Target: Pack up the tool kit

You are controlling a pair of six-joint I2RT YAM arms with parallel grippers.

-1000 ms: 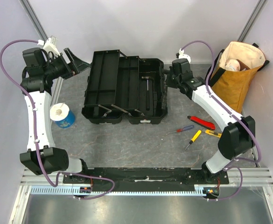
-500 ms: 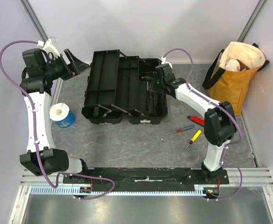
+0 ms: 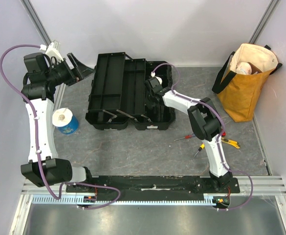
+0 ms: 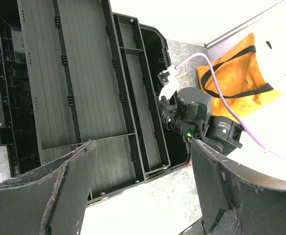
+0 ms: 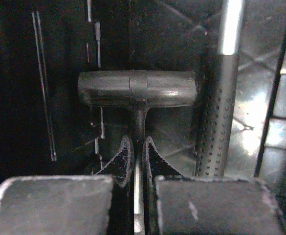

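Though unseen from above, T-handle (image 5: pixel 137 89) in grip of right tool (image 5: pixel 137 149).

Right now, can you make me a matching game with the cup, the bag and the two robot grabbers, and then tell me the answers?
Things:
1. cup
2. tote bag
3. left gripper
4. right gripper

Colour or state:
A. shut on the thin stem of a T-shaped tool, down inside the toolbox
B. wide open, holding nothing
C. mustard yellow, standing far on the right
D. blue and white, standing on the left

Right pairs: 1-D, 2-C, 3-B, 4-A.
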